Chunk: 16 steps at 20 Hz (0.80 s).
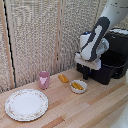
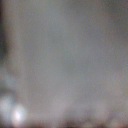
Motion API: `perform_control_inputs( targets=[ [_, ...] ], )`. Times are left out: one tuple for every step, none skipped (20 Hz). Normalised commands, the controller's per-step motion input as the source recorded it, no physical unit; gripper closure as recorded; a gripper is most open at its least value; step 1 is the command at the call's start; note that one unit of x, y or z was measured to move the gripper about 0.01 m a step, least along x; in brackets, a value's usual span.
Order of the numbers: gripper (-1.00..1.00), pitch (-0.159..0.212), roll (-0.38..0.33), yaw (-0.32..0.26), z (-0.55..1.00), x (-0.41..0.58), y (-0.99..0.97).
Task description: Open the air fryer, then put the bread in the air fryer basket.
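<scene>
Arm: white and dark grey, entering from one o'clock in the exterior view, angled down toward seven o'clock. Gripper (image 1: 86, 71): white block, dark fingers pointing down. Jaws' spacing unreadable. Wrist view: blurred grey.

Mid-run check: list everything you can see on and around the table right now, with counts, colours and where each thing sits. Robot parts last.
table: one, light wood, across the foreground.
plate: one, white with patterned rim, at the exterior view's left front.
cup: one, pink, upright behind the plate.
bread: one, orange-brown, lying on the table between cup and bowl.
bowl: one, white, holding yellow-orange pieces, in front of the air fryer.
air fryer: one, glossy black, at the exterior view's right.
air fryer basket: one, black, pulled out.
backdrop: beige woven panels behind the table.
gripper: one, white with dark fingers, by the basket front; finger state unclear. Wrist view is only grey blur.
</scene>
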Motion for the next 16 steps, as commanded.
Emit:
perform_control_inputs(
  targets=[
    [-1.00, 0.003, 0.000, 0.000, 0.68, 0.071, 0.23],
    [-1.00, 0.008, 0.000, 0.000, 0.83, 0.077, 0.20],
    [-1.00, 0.017, 0.000, 0.005, 0.83, 0.134, 0.22],
    [-1.00, 0.003, 0.000, 0.035, 0.85, 0.131, 0.23],
    [-1.00, 0.027, 0.000, 0.044, 0.83, 0.160, 0.25],
    [-1.00, 0.049, 0.000, 0.044, 0.84, 0.186, 0.22],
    [-1.00, 0.062, 0.000, 0.050, 0.82, 0.169, 0.20],
    [-1.00, 0.079, 0.000, 0.050, 0.80, 0.254, 0.23],
    [-1.00, 0.080, -0.004, 0.059, 0.77, 0.300, 0.23],
    [-1.00, 0.089, -0.008, 0.087, 0.68, 0.317, 0.25],
    [-1.00, 0.128, -0.001, 0.137, 0.55, 0.349, 0.31],
    [-1.00, 0.146, 0.021, 0.194, 0.43, 0.389, 0.27],
    [-1.00, 0.126, 0.074, 0.231, 0.40, 0.337, 0.21],
    [-1.00, 0.110, 0.083, 0.257, 0.29, 0.309, 0.23],
    [-1.00, 0.096, 0.081, 0.262, 0.24, 0.323, 0.23],
    [-1.00, 0.080, 0.080, 0.268, 0.19, 0.337, 0.22]
  ],
)
